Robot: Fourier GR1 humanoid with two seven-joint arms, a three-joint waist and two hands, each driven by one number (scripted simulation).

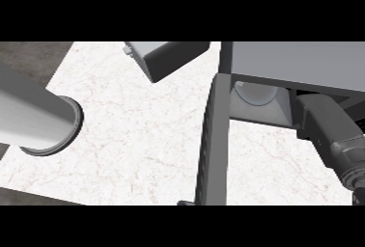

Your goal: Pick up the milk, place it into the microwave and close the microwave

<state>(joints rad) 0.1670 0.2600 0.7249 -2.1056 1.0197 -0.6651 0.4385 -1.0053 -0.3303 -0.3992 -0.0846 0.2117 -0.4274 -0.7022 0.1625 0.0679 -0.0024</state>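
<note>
Head view: microwave point(299, 62) door point(214, 144) stands open, edge-on

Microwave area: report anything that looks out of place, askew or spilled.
Nothing looks spilled or damaged. The microwave stands with its door swung wide open over the marble counter, and the right forearm reaches into the cavity. The milk is not visible, and neither hand shows. A grey box sits at the back.
</note>
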